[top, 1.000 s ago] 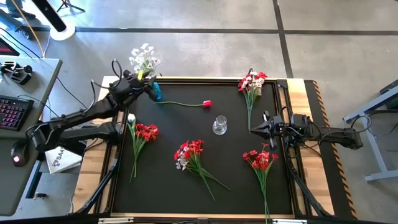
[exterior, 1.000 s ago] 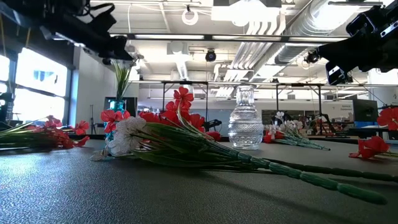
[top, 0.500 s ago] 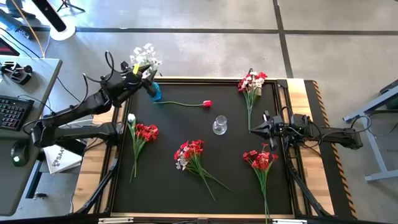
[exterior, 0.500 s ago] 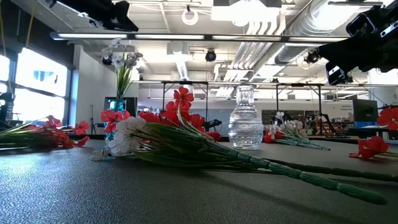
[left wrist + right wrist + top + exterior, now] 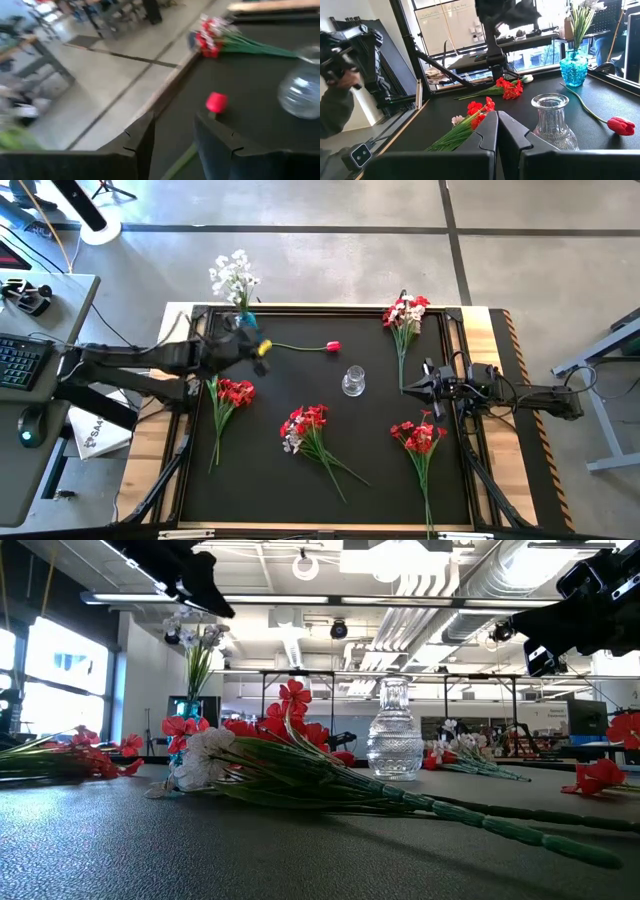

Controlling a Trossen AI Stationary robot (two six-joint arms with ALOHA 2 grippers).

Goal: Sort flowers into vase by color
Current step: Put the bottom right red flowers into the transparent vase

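High view first: the left gripper (image 5: 262,348) is now seen over the worktop just in from its far left corner, whereas a second ago it was held over the blue vase (image 5: 246,327) at that corner. White flowers (image 5: 233,275) are left standing in that vase, so one white bunch is judged to be sorted, and the arm appears to be pulled back toward the next pick. Nothing is seen between its jaws, which are spread with a clear gap in the left wrist view. A single red flower (image 5: 331,346) is laid just beyond them, its stem pointing toward the blue vase. A clear glass vase (image 5: 353,381) is left empty near the middle. Four bunches are still laid flat: at the left edge (image 5: 232,392), at the middle (image 5: 304,427), at the far right corner (image 5: 405,312) and near the right edge (image 5: 418,436). The right gripper (image 5: 412,389) is parked at the right edge, jaws pressed together on nothing.

Motion blur is heavy in the left wrist view, so finer detail there is hard to make out. In the low view, both grippers are cut off by the upper edge.
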